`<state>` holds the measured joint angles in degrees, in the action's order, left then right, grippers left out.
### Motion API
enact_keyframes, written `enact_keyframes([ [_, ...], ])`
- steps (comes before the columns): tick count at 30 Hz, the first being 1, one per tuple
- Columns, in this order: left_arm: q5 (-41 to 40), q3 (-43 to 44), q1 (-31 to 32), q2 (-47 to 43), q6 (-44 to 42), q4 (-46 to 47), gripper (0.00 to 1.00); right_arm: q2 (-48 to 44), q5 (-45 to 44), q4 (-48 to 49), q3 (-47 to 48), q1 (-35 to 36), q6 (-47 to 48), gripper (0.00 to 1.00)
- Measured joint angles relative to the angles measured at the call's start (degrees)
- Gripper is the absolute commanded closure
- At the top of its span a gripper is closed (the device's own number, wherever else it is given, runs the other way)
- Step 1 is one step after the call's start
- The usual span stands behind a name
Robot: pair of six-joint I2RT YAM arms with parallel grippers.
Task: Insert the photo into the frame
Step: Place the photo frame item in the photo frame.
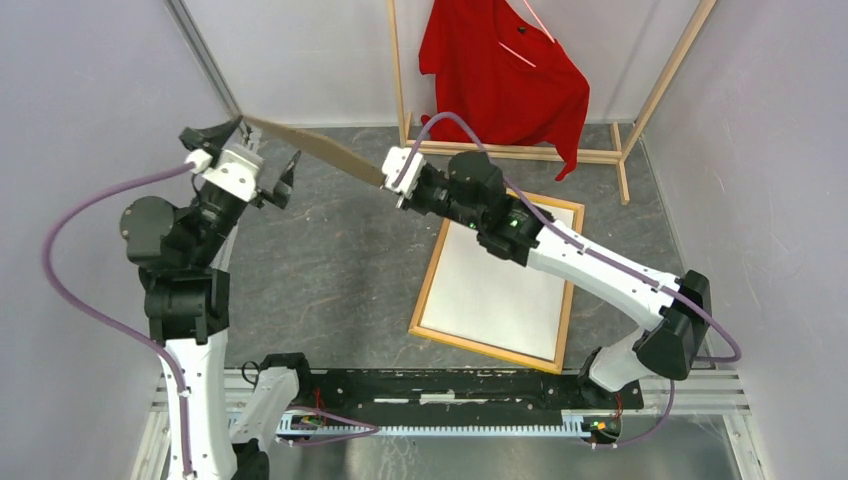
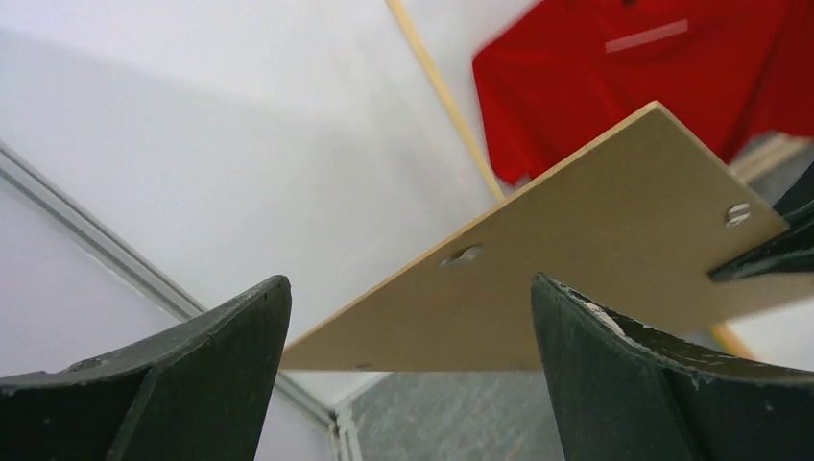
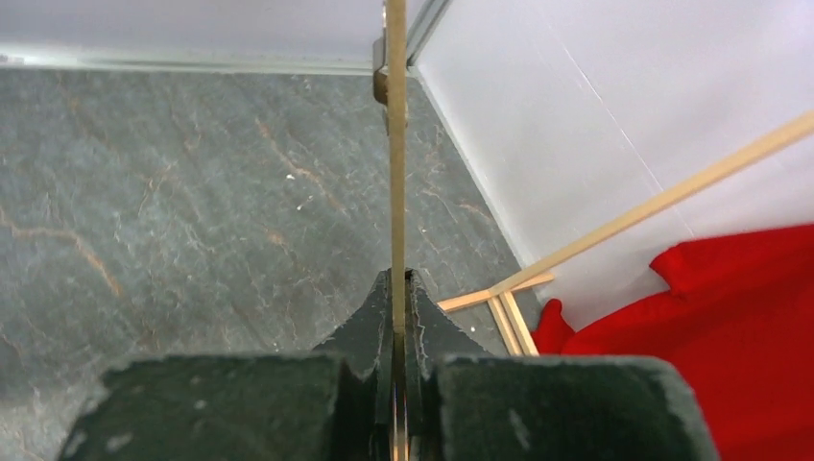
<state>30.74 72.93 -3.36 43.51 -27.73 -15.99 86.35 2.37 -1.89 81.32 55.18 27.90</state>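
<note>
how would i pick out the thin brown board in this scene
Find the wooden clothes rack with the red shirt at the back. Just in front of it, the right gripper is shut on one end of a thin brown board held up in the air. Unlike the frame lying flat nearby, it is plain, with no border.

No legible text anywhere; white neck label (image 2: 646, 36) on red shirt (image 2: 595, 106) blurred, unreadable.

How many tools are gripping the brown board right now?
1. The right tool is shut on one end of the brown board, over mid-table. The left tool, at the board's other end near the back-left corner, stands open.
</note>
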Motion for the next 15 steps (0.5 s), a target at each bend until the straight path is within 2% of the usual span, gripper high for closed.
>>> enact_keyframes([
  [4, -1.2, 5.5, 0.0, 1.5, 8.2, 1.9, 0.0, -0.7, 3.9, -0.6, 1.2, -6.2, -8.6, 1.0],
  [10, 3.0, 8.6, 0.0, -0.6, 16.1, 0.7, 0.0, -3.2, 6.7, -3.5, -0.9, -15.5, -20.9, 1.0],
  [15, 3.8, 14.3, 0.0, 1.8, 17.8, -8.0, 0.0, -8.2, 10.8, -5.8, -4.7, -23.5, -32.8, 1.0],
])
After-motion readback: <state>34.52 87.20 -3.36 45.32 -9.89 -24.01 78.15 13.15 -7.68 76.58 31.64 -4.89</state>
